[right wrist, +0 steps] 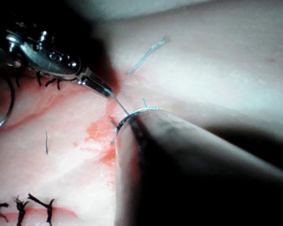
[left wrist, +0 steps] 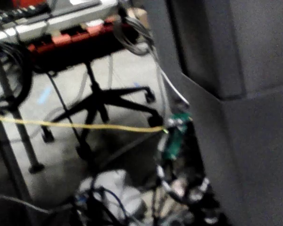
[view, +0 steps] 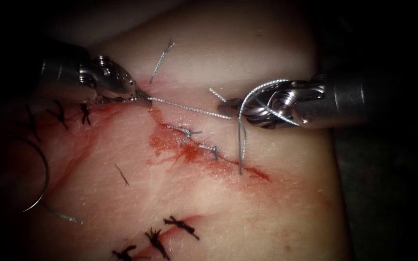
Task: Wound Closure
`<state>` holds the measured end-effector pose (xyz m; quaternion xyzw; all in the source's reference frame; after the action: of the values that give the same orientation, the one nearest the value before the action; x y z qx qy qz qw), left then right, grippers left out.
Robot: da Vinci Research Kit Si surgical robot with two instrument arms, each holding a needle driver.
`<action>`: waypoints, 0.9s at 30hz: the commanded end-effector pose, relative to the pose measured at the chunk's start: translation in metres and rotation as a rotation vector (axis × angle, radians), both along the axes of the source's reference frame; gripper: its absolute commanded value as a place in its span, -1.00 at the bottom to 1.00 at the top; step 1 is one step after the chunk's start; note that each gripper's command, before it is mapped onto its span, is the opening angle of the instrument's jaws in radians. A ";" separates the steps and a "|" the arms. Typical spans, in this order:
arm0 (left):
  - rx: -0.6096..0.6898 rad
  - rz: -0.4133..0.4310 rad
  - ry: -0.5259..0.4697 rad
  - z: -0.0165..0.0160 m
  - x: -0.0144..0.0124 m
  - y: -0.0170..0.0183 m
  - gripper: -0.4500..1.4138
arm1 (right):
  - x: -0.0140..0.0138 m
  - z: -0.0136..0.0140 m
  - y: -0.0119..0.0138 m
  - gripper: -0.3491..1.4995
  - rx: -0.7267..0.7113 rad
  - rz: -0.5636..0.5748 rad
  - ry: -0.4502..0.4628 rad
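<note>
The tissue [view: 247,208] carries a slanting cut [view: 238,166] wet with red fluid, with two pale stitches along it. My left tool [view: 141,96], at the cut's upper left end, is shut on the thread [view: 189,108]. From there the thread runs taut to my right tool [view: 232,110], which is shut on it above the cut. More thread loops around the right tool's wrist [view: 272,104] and drops into the cut. The curved needle [view: 46,174] lies free on the tissue far to the left, held by neither tool. The right wrist view shows the left tool [right wrist: 104,89] and the taut thread [right wrist: 120,104].
Dark finished stitches sit at the lower middle [view: 180,224] and beside the left tool [view: 85,113]. Cut ends of thread lie above the cut [view: 163,58] and close to the right jaws [view: 216,94]. A short dark scrap [view: 122,175] rests on the tissue.
</note>
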<state>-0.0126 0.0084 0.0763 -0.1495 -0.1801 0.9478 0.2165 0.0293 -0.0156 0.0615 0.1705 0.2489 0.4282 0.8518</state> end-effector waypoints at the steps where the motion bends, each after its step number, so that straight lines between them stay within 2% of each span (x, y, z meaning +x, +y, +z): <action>1: 0.000 0.007 0.007 0.0006 -0.0003 -0.0001 -1.00 | 0.0008 -0.0002 -0.0002 -1.00 0.003 -0.002 0.004; 10: -0.018 0.028 0.056 0.0010 0.0007 0.0003 -1.00 | 0.0001 -0.0012 -0.0005 -1.00 -0.008 0.004 0.004; 20: -0.091 0.025 0.141 0.0014 0.0031 0.0025 -1.00 | -0.0005 -0.0019 -0.0006 -1.00 -0.017 0.014 0.005; 27: -0.105 -0.028 0.174 0.0010 0.0042 0.0038 -1.00 | -0.0005 -0.0022 -0.0006 -1.00 -0.022 0.025 0.032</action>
<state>-0.0078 0.0123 0.0767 -0.0789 -0.1066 0.9623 0.2374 0.0280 -0.0160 0.0590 0.1636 0.2685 0.4341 0.8442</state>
